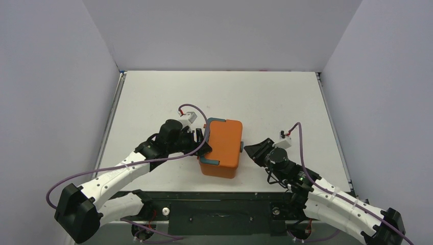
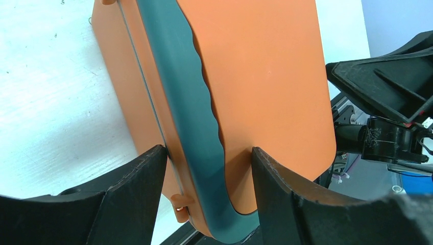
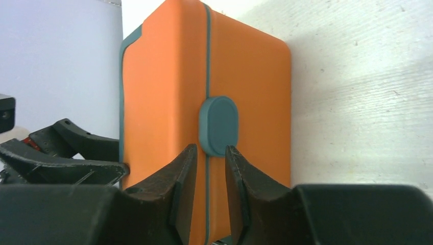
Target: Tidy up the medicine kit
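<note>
Clamped by the left jaws across the teal wavy handle [image 2: 196, 127] along 1 long side of the orange rectangular plastic medicine kit [image 1: 224, 145], pressing it from both faces. Held narrowly apart at the right jaws, gripping nothing, tips just short of the teal oval latch [image 3: 218, 125] on the opposite side. Lying flat midway across the white worktop [image 1: 265, 97], lid shut, seam closed where visible. Judged either nearly finished or not yet opened; cannot tell with contents hidden. Left to settle, probably: the latch.
</note>
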`<state>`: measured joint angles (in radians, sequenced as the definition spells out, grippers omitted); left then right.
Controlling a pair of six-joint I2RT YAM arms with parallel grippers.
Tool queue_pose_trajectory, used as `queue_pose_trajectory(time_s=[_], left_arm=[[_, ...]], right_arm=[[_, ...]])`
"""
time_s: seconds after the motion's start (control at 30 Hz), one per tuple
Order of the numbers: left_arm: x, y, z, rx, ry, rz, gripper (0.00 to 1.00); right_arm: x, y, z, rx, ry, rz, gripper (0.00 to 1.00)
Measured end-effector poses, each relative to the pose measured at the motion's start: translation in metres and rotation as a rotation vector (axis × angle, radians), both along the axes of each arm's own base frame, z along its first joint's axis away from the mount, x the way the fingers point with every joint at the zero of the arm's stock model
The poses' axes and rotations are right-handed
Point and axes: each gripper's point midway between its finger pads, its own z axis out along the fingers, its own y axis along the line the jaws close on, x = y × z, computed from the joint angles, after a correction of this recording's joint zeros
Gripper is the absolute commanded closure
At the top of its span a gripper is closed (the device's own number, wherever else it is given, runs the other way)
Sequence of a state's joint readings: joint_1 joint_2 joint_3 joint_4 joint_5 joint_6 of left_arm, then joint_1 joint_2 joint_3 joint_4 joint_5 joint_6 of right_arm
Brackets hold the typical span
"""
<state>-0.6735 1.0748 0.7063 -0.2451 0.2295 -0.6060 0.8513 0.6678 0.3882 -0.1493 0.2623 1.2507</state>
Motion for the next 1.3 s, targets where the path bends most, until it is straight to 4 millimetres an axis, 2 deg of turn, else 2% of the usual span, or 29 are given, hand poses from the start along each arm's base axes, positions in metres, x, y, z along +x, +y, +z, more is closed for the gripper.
queue_pose_trajectory(time_s=[0.1, 0.17, 0.3, 0.5, 0.83, 1.3], left_arm=[[0.000, 0.000, 0.000, 0.003, -0.002, -0.002, 0.44], [0.000, 0.000, 0.000, 0.005, -0.003, -0.004, 0.44], [0.000, 0.000, 0.001, 0.006, -0.003, -0.005, 0.44], [0.000, 0.000, 0.001, 0.007, -0.003, -0.006, 0.44], [0.000, 0.000, 0.001, 0.010, -0.001, -0.009, 0.44], [0.000, 0.000, 0.001, 0.010, 0.000, -0.009, 0.44]], right_arm=[[0.001, -0.005, -0.008, -0.028, 0.022, -0.023, 0.97], [0.002, -0.008, -0.014, -0.044, 0.040, -0.040, 1.00], [0.006, -0.011, -0.025, -0.081, 0.073, -0.062, 1.00], [0.011, -0.011, -0.030, -0.097, 0.091, -0.074, 1.00], [0.018, 0.001, -0.024, -0.052, 0.072, -0.053, 1.00], [0.027, 0.004, -0.031, -0.064, 0.074, -0.058, 1.00]])
